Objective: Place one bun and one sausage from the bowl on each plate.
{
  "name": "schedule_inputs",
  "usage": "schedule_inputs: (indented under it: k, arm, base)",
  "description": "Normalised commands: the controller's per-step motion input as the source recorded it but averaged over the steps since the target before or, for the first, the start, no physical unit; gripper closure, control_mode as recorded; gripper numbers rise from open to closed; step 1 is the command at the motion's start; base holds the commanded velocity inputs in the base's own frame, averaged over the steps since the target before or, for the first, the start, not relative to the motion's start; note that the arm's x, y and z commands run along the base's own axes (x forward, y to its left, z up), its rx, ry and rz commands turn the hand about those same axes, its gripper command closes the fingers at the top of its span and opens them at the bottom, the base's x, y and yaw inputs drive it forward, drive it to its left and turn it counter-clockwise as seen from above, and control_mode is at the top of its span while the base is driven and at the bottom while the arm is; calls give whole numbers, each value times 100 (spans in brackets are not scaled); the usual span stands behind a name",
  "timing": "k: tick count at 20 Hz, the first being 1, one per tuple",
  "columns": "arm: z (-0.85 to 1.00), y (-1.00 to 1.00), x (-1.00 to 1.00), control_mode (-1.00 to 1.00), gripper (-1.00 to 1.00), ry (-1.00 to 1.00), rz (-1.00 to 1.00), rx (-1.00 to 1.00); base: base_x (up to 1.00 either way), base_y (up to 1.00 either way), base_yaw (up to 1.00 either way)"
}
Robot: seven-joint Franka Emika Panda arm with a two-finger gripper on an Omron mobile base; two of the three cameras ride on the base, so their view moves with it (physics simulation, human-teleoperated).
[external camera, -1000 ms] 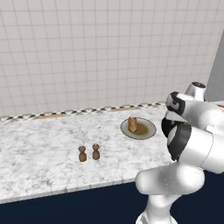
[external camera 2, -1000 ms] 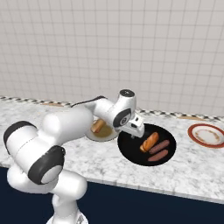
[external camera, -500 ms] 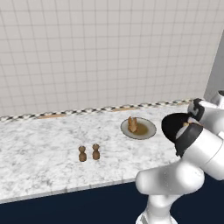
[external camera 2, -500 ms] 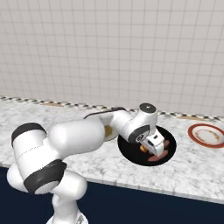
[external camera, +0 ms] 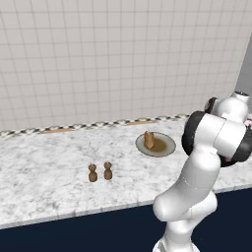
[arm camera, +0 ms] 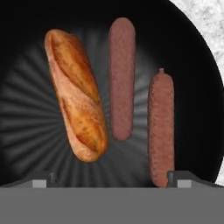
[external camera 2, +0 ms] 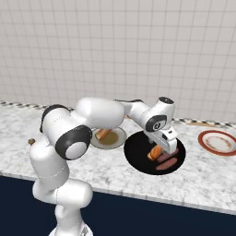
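The black bowl (external camera 2: 136,150) sits on the counter and holds one golden bun (arm camera: 77,94) and two reddish sausages (arm camera: 121,78) (arm camera: 160,127), lying side by side. My gripper (external camera 2: 165,145) hangs open just above the bowl, pointing down, with nothing between its fingertips (arm camera: 42,179). In the right base view the bun (external camera 2: 155,152) and a sausage (external camera 2: 167,164) peek out beneath the hand. Left of the bowl, the beige plate (external camera 2: 116,140) carries a bun (external camera 2: 102,134); the same plate (external camera: 166,145) and bun (external camera: 149,140) appear in the left base view. The white red-rimmed plate (external camera 2: 219,142) lies to the bowl's right with nothing on it.
Two small brown shakers (external camera: 92,173) (external camera: 108,171) stand on the marble counter (external camera: 49,162) left of the beige plate. A tiled wall runs along the back. My own arm (external camera: 211,142) blocks the right part of the left base view.
My arm has swung a little further right above the black bowl, and lowered toward the food. The gripper stayed open; the food has not moved.
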Motion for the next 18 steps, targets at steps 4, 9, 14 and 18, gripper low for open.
schedule_inputs:
  k: [4,9,14,18]
  arm:
    - [-54,-2,22,-100,-100,3,0,0]
    - [-55,0,21,-100,-100,-3,0,-1]
    - [-24,0,26,-100,-100,0,0,-1]
    - [-27,0,11,-100,-100,0,0,-1]
  base:
    - [0,0,0]
    - [0,0,0]
    - [0,0,0]
    - [0,0,0]
